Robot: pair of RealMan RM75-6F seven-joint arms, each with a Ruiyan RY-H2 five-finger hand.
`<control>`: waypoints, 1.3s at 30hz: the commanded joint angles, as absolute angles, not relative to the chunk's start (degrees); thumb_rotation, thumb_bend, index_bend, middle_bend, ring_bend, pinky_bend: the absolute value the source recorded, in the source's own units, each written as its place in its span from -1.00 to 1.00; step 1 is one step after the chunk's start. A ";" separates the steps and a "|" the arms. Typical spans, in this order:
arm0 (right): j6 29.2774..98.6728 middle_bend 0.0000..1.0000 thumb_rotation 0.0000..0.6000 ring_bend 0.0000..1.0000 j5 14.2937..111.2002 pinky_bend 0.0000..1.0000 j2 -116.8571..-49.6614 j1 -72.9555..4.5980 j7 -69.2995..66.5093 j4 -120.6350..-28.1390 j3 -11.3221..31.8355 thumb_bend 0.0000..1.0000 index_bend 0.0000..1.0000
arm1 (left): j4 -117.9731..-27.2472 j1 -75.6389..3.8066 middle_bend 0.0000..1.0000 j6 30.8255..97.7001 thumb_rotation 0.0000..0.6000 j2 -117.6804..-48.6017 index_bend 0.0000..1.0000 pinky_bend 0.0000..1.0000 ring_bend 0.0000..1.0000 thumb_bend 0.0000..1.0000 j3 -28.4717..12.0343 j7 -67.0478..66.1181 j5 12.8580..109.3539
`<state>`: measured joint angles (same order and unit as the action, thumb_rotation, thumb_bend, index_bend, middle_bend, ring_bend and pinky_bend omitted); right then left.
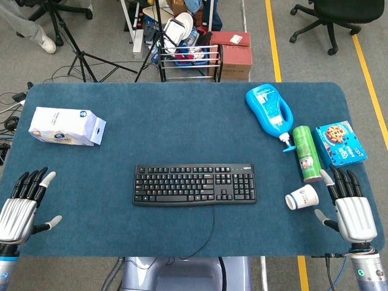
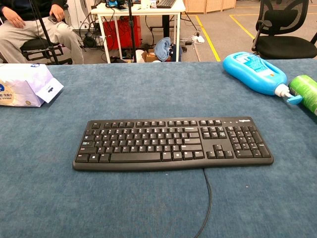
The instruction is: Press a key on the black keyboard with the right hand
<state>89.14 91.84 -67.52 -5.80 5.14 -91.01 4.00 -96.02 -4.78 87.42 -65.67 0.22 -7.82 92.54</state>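
Note:
The black keyboard (image 1: 194, 184) lies flat in the middle of the blue table, its cable running toward the front edge; the chest view shows the keyboard (image 2: 173, 143) close up with no hand near it. My right hand (image 1: 350, 206) rests at the table's front right corner, fingers stretched out and apart, holding nothing, well to the right of the keyboard. Over at the front left corner my left hand (image 1: 24, 204) lies the same way, fingers spread and empty. Neither hand shows in the chest view.
A small white paper cup (image 1: 302, 197) lies on its side between the keyboard and my right hand. A green can (image 1: 307, 153), a blue bottle (image 1: 270, 108) and a blue cookie box (image 1: 341, 143) lie at the right. A white tissue pack (image 1: 66, 126) sits at the left.

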 commanded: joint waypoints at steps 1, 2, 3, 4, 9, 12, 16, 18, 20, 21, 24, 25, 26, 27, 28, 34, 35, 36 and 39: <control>88.97 -1.00 1.00 -1.00 91.76 -1.00 -67.54 -5.83 5.19 -90.99 3.94 -0.58 -1.00 | -96.01 -4.78 -1.00 87.40 1.00 -65.67 -1.00 -1.00 -1.00 -1.00 0.21 -7.79 92.49; 88.88 -1.00 1.00 -1.00 91.71 -1.00 -67.58 -5.85 5.19 -90.97 3.93 -0.58 -1.00 | -95.99 -4.78 -1.00 87.38 1.00 -65.67 -1.00 -1.00 -1.00 -1.00 0.21 -7.78 92.47; 88.79 -1.00 1.00 -1.00 91.66 -1.00 -67.60 -5.87 5.17 -90.95 3.91 -0.58 -1.00 | -95.96 -4.80 -1.00 87.32 1.00 -65.68 -1.00 -1.00 -1.00 -1.00 0.20 -7.77 92.41; 88.68 -1.00 1.00 -1.00 91.60 -1.00 -67.60 -5.89 5.14 -90.93 3.89 -0.58 -1.00 | -95.94 -4.82 -1.00 87.21 1.00 -65.69 -1.00 -1.00 -1.00 -1.00 0.22 -7.79 92.33; 88.23 -1.00 1.00 -1.00 91.46 -1.00 -67.63 -6.05 4.99 -90.89 3.83 -0.58 -1.00 | -96.01 -4.90 -1.00 87.02 1.00 -65.69 -1.00 -1.00 -1.00 -1.00 0.29 -7.71 92.42; 88.28 -1.00 1.00 -1.00 91.63 -1.00 -67.53 -6.05 4.93 -91.04 3.76 -0.58 -1.00 | -96.09 -4.89 -1.00 87.10 1.00 -65.63 -1.00 -1.00 -1.00 -1.00 0.34 -7.71 92.58; 88.40 -1.00 1.00 -1.00 91.69 -1.00 -67.44 -6.04 4.86 -91.35 3.79 -0.58 -1.00 | -96.19 -4.83 -1.00 87.28 1.00 -65.51 -1.00 -1.00 -1.00 -1.00 0.37 -7.61 92.72; 88.39 -1.00 1.00 -1.00 91.72 -1.00 -67.39 -6.02 4.90 -91.45 3.74 -0.58 -1.00 | -96.25 -4.80 -1.00 87.42 1.00 -65.45 -1.00 -1.00 -1.00 -1.00 0.35 -7.54 92.81; 88.35 -1.00 1.00 -1.00 91.78 -1.00 -67.38 -6.04 4.95 -91.52 3.70 -0.58 -1.00 | -96.33 -4.76 -1.00 87.52 1.00 -65.39 -1.00 -1.00 -1.00 -1.00 0.38 -7.47 92.91; 88.33 -1.00 1.00 -1.00 91.80 -1.00 -67.37 -6.05 4.93 -91.57 3.69 -0.58 -1.00 | -96.36 -4.75 -1.00 87.55 1.00 -65.37 -1.00 -1.00 -1.00 -1.00 0.41 -7.47 92.98; 88.40 -1.00 1.00 -1.00 91.94 -1.00 -67.29 -6.06 4.89 -91.74 3.66 -0.58 -1.00 | -96.45 -4.72 -1.00 87.63 1.00 -65.34 -1.00 -1.00 -1.00 -1.00 0.50 -7.52 93.20; 88.43 -1.00 1.00 -1.00 91.96 -1.00 -67.27 -6.05 4.86 -91.77 3.65 -0.58 -1.00 | -96.47 -4.71 -1.00 87.64 1.00 -65.33 -1.00 -1.00 -1.00 -1.00 0.51 -7.54 93.22; 88.46 -1.00 1.00 -1.00 91.96 -1.00 -67.22 -6.03 4.76 -91.86 3.66 -0.58 -1.00 | -96.50 -4.69 -1.00 87.66 1.00 -65.32 -1.00 -1.00 -1.00 -1.00 0.54 -7.56 93.27; 88.46 -1.00 1.00 -1.00 91.95 -1.00 -67.17 -6.03 4.65 -91.93 3.66 -0.58 -1.00 | -96.52 -4.68 -1.00 87.68 1.00 -65.32 -1.00 -1.00 -1.00 -1.00 0.57 -7.55 93.33; 88.39 -1.00 1.00 -1.00 91.94 -1.00 -67.05 -6.02 4.44 -92.07 3.60 -0.58 -1.00 | -96.55 -4.67 -1.00 87.72 1.00 -65.30 -1.00 -1.00 -1.00 -1.00 0.58 -7.57 93.37; 88.30 -1.00 1.00 -1.00 92.14 -1.00 -66.69 -6.03 4.26 -92.56 3.45 -0.58 -1.00 | -96.73 -4.59 -1.00 87.96 1.00 -65.20 -1.00 -1.00 -1.00 -1.00 0.57 -7.44 93.56; 88.33 -0.98 1.00 -1.00 92.26 -1.00 -66.65 -6.06 4.26 -92.66 3.45 -0.57 -1.00 | -96.75 -4.56 -1.00 88.01 1.00 -65.17 -1.00 -1.00 -1.00 -1.00 0.57 -7.38 93.56; 88.42 -0.90 1.00 -0.99 92.44 -0.98 -66.63 -6.11 4.33 -92.73 3.48 -0.56 -1.00 | -96.75 -4.54 -1.00 88.06 1.00 -65.14 -1.00 -1.00 -1.00 -1.00 0.58 -7.31 93.59; 88.75 -0.48 1.00 -0.68 92.96 -0.70 -66.79 -6.43 4.90 -93.21 3.85 -0.51 -1.00 | -96.93 -4.46 -1.00 88.31 1.00 -65.05 -1.00 -1.00 -1.00 -1.00 0.54 -7.19 93.70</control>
<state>88.68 92.82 -66.73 -6.31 4.74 -93.06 3.74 -96.92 -4.46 88.32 -65.05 0.55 -7.20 93.70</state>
